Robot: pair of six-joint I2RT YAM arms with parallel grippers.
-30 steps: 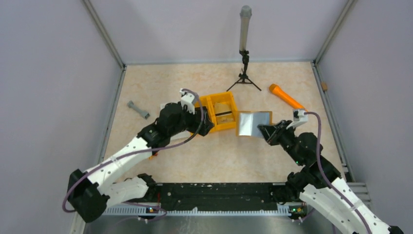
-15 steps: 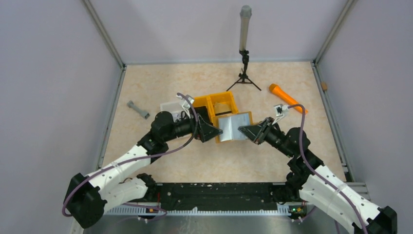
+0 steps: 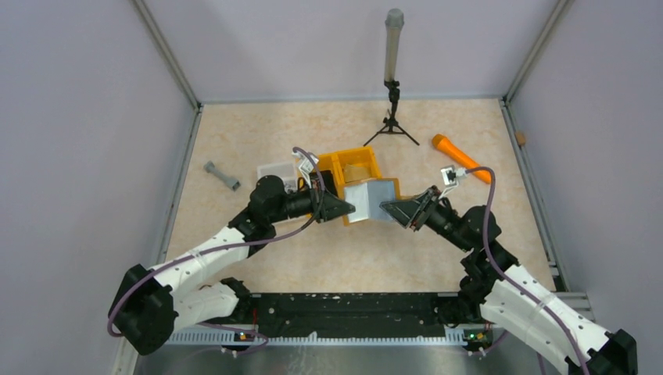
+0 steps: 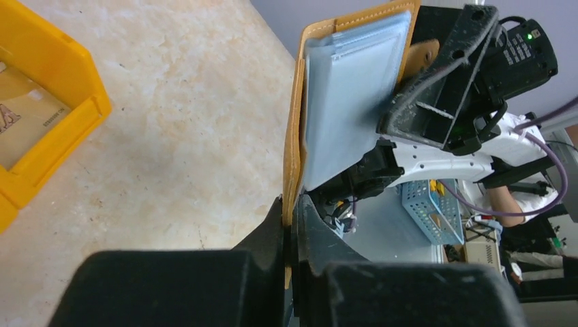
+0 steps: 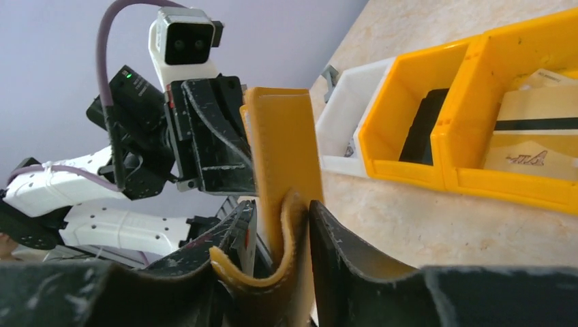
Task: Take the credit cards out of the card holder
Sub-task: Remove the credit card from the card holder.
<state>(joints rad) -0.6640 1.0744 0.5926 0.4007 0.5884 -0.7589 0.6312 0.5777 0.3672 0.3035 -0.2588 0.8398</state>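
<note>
The tan card holder (image 3: pixel 369 201) hangs in the air in front of the orange bins, stretched between both grippers. My left gripper (image 3: pixel 349 209) is shut on its left edge; in the left wrist view the jaws (image 4: pixel 292 203) pinch the tan rim (image 4: pixel 295 136). Pale silvery plastic sleeves line its inside. My right gripper (image 3: pixel 383 206) has the other side. In the right wrist view its jaws (image 5: pixel 281 204) enclose a curled flap of the holder (image 5: pixel 279 136).
Orange bins (image 3: pixel 356 168) stand just behind the holder, one holding a beige card with a dark stripe (image 5: pixel 538 129). A white tray (image 3: pixel 275 172) sits left of them. An orange stick (image 3: pixel 461 156), a grey dumbbell-shaped piece (image 3: pixel 222 176) and a tripod stand (image 3: pixel 392 117) are further out.
The right arm carried the holder leftward, in front of the bins. The left arm swung from the bins to the holder, and its open jaws closed on the holder's edge.
</note>
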